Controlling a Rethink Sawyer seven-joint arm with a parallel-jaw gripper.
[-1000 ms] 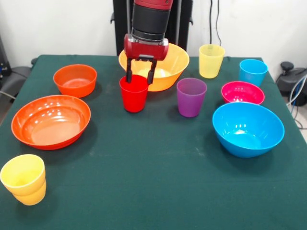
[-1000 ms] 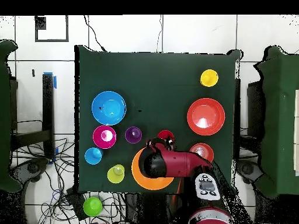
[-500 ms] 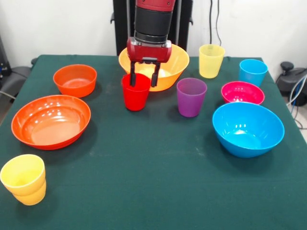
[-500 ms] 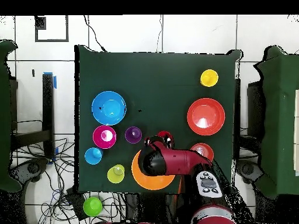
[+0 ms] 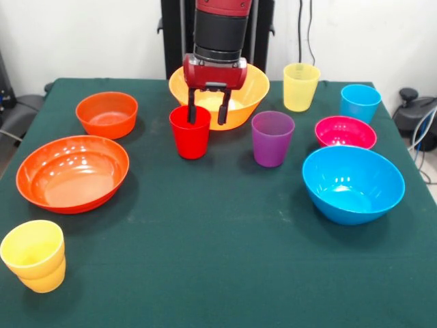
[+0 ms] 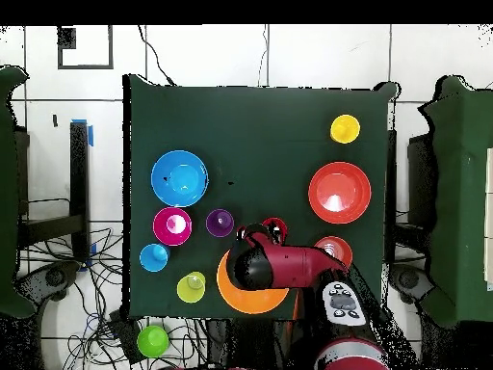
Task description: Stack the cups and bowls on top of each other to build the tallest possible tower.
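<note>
The red cup (image 5: 189,140) stands upright in front of the large yellow-orange bowl (image 5: 250,87). My gripper (image 5: 207,117) hangs open over the cup's right rim, with one finger inside the cup and the other outside it. To the right stand the purple cup (image 5: 272,140), pale yellow cup (image 5: 300,87) and blue cup (image 5: 360,102). A yellow-orange cup (image 5: 34,256) sits at the near left corner. The small magenta bowl (image 5: 345,132), large blue bowl (image 5: 353,184), wide orange bowl (image 5: 72,172) and small orange bowl (image 5: 106,114) all rest separately. From overhead, the arm hides most of the red cup (image 6: 277,224).
The green table (image 5: 218,273) has open cloth across its near half. In the overhead view a green round object (image 6: 152,340) lies off the table beside the robot's base, among cables.
My gripper has shifted slightly to the picture's right in the front view. The red cup leaned and slid a little half a second ago and now stands upright again.
</note>
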